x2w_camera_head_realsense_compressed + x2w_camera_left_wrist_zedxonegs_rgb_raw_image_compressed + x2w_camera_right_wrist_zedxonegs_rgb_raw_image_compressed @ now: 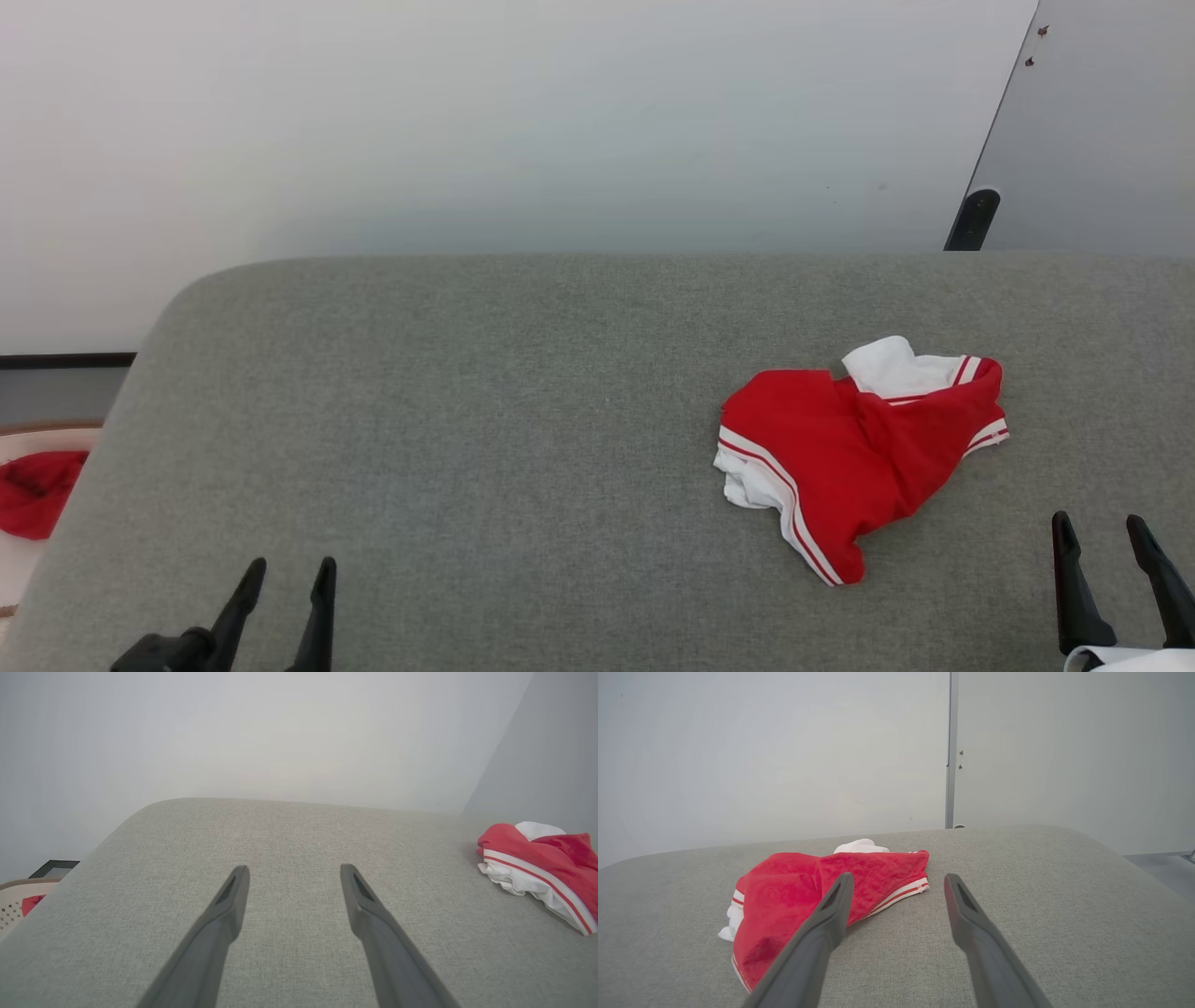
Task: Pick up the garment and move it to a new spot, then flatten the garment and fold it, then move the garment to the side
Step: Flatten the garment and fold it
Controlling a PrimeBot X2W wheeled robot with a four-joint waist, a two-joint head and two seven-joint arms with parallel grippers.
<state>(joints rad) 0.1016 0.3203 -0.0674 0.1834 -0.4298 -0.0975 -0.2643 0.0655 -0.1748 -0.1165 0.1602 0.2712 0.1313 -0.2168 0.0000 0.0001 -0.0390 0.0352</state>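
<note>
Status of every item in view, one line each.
garment: crumpled heap, unfolded, lying on the grey surface, not held.
left pincer: open, empty, far from the garment.
right pincer: open, empty, short of the garment.
red cloth: bunched, off the surface, beyond its left end.

Head view high above the garment (859, 457), facing down, wrist views low facing the wall (784, 765) — left one well left of the garment, right one just in front of it, to the right, all sharing it.

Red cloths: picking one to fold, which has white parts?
The crumpled garment on the grey cushion; the cloth at far left is plain red.
</note>
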